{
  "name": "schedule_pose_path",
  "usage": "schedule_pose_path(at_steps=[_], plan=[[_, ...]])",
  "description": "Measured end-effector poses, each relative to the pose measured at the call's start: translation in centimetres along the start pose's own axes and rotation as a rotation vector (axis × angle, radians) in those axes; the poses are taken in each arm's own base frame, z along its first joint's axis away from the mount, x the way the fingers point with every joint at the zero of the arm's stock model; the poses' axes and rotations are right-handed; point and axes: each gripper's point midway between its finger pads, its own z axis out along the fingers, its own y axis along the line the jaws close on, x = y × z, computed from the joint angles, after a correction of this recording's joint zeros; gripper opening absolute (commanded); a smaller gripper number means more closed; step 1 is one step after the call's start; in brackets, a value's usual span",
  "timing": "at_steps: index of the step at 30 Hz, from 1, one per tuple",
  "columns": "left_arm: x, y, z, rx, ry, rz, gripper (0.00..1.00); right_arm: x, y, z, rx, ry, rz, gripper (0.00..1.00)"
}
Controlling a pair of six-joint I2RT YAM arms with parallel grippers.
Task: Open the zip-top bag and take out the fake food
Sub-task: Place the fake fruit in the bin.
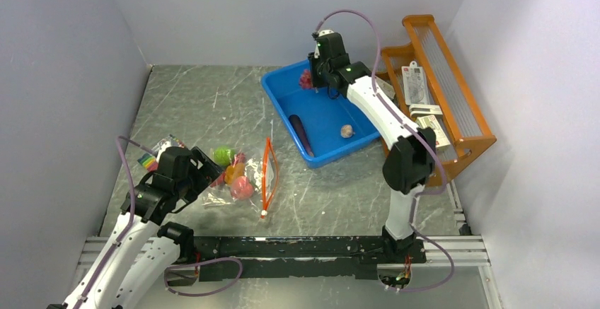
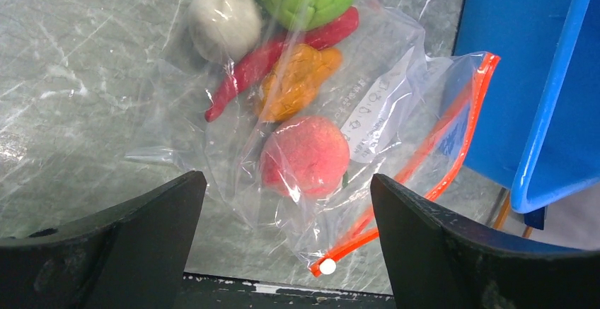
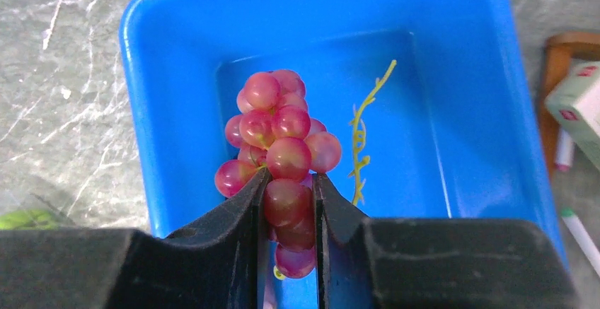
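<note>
Zip-top bag lies open nr left tool (right tool pinches grapes).

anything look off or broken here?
A thin yellow-green stem shows beside the grapes that the right gripper pinches over the blue bin; it looks apart from the bunch, possibly snapped off, though I can't be sure. Nothing else stands out.

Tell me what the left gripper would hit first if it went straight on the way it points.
The left gripper, fingers open, would likely meet the clear bag first, where the peach lies inside it. Depth is unclear.
</note>
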Motion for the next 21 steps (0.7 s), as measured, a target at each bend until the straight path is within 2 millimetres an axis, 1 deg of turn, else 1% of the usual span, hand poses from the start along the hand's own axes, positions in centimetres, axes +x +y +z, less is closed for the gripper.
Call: schedule_pose_path(at_steps=[3, 6, 9, 11, 14, 16, 18, 21], plan=[[0.1, 0.0, 0.0, 0.001, 0.004, 0.005, 1.0, 1.2, 0.2, 3.5, -0.033, 0.051, 0.004, 0.11], [0.1, 0.0, 0.0, 0.002, 0.008, 0.009, 1.0, 4.0, -0.6, 7.0, -0.042, 0.126, 0.011, 0.13], [0.2, -0.1, 0.0, 0.007, 0.015, 0.014, 1.0, 7.7, -2.4, 10.2, -0.027, 0.219, 0.025, 0.14], [0.3, -0.2, 0.0, 0.013, 0.021, 0.016, 1.0, 10.5, -4.3, 12.1, -0.008, 0.293, 0.043, 0.14], [0.3, -0.4, 0.0, 0.021, 0.022, 0.015, 1.0, 13.6, -6.7, 13.5, 0.024, 0.375, 0.064, 0.16], [0.4, -0.4, 0.0, 0.023, 0.024, 0.016, 1.0, 14.6, -7.8, 13.7, 0.043, 0.403, 0.076, 0.16], [0.4, -0.4, 0.0, 0.022, 0.026, 0.015, 1.0, 14.6, -8.4, 13.7, 0.053, 0.403, 0.08, 0.17], [0.4, -0.5, 0.1, 0.022, 0.026, 0.016, 1.0, 14.2, -8.4, 13.7, 0.061, 0.393, 0.073, 0.18]])
